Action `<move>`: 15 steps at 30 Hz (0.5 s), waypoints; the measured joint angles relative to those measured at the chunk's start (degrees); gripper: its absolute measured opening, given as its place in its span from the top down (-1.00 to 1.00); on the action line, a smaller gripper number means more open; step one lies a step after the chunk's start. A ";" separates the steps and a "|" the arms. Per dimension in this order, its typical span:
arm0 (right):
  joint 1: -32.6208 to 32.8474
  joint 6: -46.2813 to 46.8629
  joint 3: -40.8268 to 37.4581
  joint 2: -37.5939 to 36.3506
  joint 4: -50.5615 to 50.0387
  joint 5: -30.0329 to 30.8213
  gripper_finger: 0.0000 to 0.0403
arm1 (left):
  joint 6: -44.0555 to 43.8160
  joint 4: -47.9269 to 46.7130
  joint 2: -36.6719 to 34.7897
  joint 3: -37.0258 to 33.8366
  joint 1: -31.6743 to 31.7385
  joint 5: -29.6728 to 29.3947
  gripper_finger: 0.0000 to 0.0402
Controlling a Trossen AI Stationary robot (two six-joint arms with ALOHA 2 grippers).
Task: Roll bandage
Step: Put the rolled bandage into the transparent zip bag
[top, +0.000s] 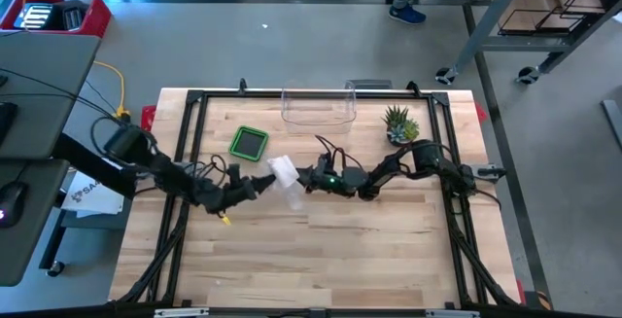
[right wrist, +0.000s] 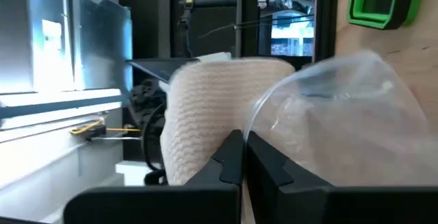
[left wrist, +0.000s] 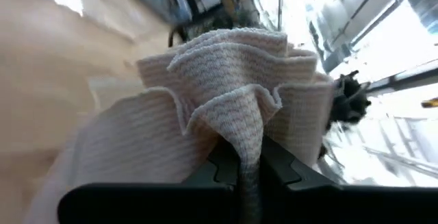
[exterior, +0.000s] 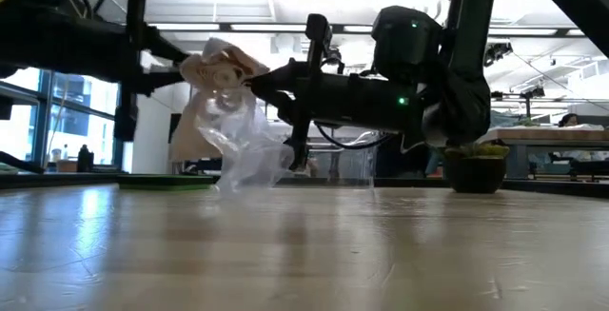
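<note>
Two grippers are meeting over the middle of my light wooden worktop [top: 321, 260], both lifted clear of the boards. Nearest my wrist cameras, the left gripper [top: 255, 188] has its fingers pinched shut on a fold of the beige woven elastic bandage [left wrist: 233, 107], and the right gripper [top: 303, 179] is closed on the other side of the same roll, where a clear crinkled plastic wrapper [right wrist: 342, 121] hangs against the cloth. From table height the bandage [exterior: 221, 68] sits loosely rolled between the two tips with the wrapper [exterior: 238, 149] trailing down almost to the wood; whether it touches I can't quite tell from that level view.

I judge the rolling is well along: the fabric is already wound into a thick, loose roll. To do this well I would keep one pinch as the fixed core, hold light tension, turn the other wrist in small even rotations, and get the wrapper free so it does not wind in.

Farther back, toward the far edge, lie a green-rimmed square tray [top: 250, 142], a clear plastic bin [top: 318, 106] and a small potted plant [top: 399, 123].
</note>
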 joint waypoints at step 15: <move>1.52 -4.61 -0.11 0.57 -3.44 -2.32 1.00 | -11.61 1.42 18.60 5.64 5.10 9.51 0.95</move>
